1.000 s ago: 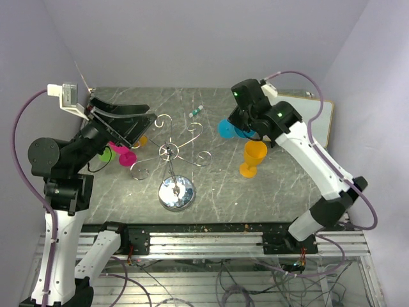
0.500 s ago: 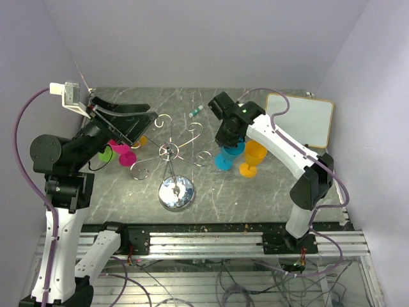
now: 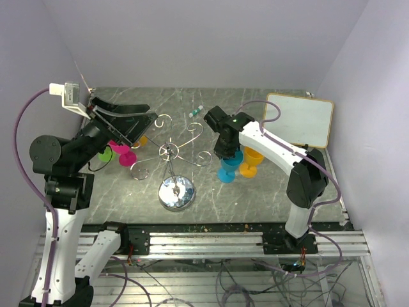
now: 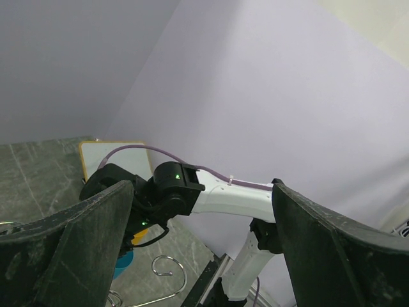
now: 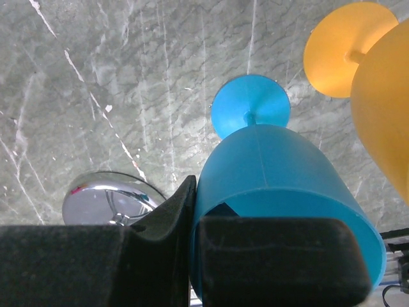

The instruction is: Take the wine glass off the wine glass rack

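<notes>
The chrome wine glass rack [image 3: 172,153] stands mid-table on its round mirrored base [image 3: 176,193], and its curled hooks carry nothing that I can see. A blue wine glass [image 3: 228,169] stands upright just right of the rack, beside an orange glass [image 3: 254,158]. My right gripper [image 3: 225,144] is shut on its rim. In the right wrist view the fingers [image 5: 195,220] pinch the blue wall [image 5: 275,166], one inside and one outside. Its foot is at the tabletop; whether it touches I cannot tell. My left gripper [image 3: 124,121] hangs open above the rack's left side, holding nothing.
Under the left arm sit a pink glass [image 3: 124,155] and a green glass [image 3: 104,153]. A whiteboard [image 3: 300,119] lies at the back right and a small marker [image 3: 196,111] near the back. The rack base [image 5: 108,195] is close to the blue glass.
The right arm has carried the blue glass from the back of the table forward and down, to beside the orange glass. The left arm has stayed still.
</notes>
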